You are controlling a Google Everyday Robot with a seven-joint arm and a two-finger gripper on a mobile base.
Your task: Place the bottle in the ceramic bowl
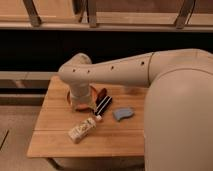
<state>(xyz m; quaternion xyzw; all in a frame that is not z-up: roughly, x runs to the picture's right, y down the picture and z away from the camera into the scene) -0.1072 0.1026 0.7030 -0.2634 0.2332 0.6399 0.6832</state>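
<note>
On the wooden tabletop [55,142], the pale bottle [82,129] lies on its side near the front edge, ungrasped. Just behind it my pincer [82,105] hangs low, hiding much of the orange-brown ceramic bowl [95,92]; apart or together, I cannot tell. Further right lie a black striped item [104,105] and a blue-grey flat object [123,113]. By my judgement, grasping, lifting and placing all remain.

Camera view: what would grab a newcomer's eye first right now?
The big white arm reaches in from the right, its claw down over the ceramic bowl toward the back of the wooden table. The bottle lies on its side nearer the front, apart from the claw.
</note>
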